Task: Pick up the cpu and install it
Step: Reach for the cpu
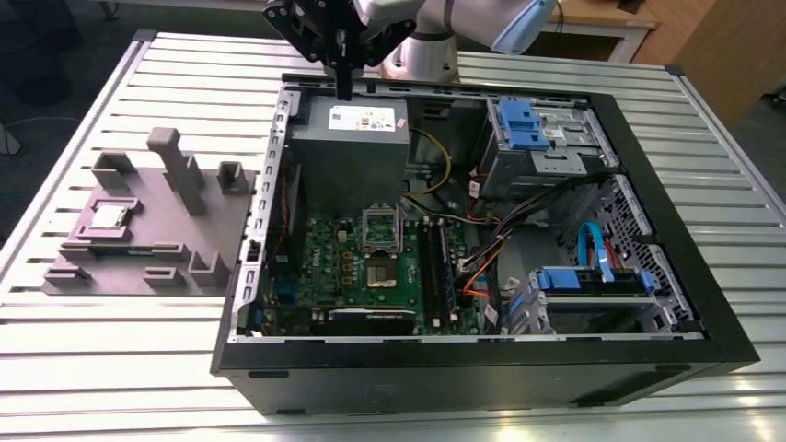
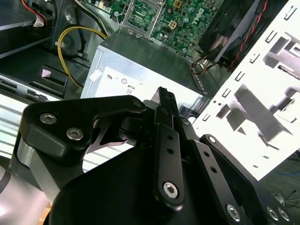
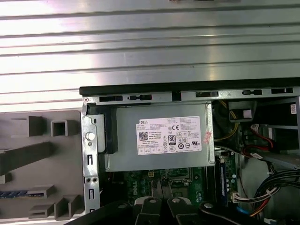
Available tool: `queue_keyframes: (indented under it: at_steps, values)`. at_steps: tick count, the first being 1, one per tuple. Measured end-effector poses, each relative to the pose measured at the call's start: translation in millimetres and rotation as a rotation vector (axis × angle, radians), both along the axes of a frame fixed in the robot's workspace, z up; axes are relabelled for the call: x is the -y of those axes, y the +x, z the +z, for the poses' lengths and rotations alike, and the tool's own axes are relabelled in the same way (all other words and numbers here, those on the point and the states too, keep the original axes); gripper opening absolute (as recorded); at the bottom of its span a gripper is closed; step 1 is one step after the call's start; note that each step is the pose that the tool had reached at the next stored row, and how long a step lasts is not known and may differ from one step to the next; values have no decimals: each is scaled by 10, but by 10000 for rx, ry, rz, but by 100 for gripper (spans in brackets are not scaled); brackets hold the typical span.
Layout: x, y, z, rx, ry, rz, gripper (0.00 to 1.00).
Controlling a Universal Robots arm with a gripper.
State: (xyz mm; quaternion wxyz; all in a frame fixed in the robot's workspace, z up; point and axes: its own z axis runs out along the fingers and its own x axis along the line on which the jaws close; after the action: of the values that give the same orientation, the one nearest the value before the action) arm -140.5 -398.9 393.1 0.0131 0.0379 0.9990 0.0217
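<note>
The cpu [image 1: 110, 217], a small silvery square chip, lies in a recess of the grey moulded tray [image 1: 147, 262] at the exterior view's left, outside the computer case. My gripper [image 1: 345, 85] hangs high over the case's far edge, above the grey power supply box [image 1: 353, 138], far from the cpu. Its black fingers [image 2: 166, 101] are pressed together and hold nothing. The shiny metal socket frame [image 1: 379, 232] sits on the green motherboard [image 1: 331, 267] in the middle of the case. In the first wrist view my gripper [image 3: 159, 205] points at the power supply box [image 3: 159, 136].
The open black computer case [image 1: 491, 364] lies on a slatted metal table [image 1: 123, 368]. Inside are blue drive brackets [image 1: 522, 120], bundled cables [image 1: 491, 249] and memory slots [image 1: 439, 267]. The tray has tall grey posts [image 1: 184, 170]. A fan [image 2: 234, 28] sits near the case's perforated wall.
</note>
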Motion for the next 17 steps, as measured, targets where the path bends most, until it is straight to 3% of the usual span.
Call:
queue_keyframes:
  at_steps: [17]
  values:
    - [0, -106, -6, 0, 0, 0, 11]
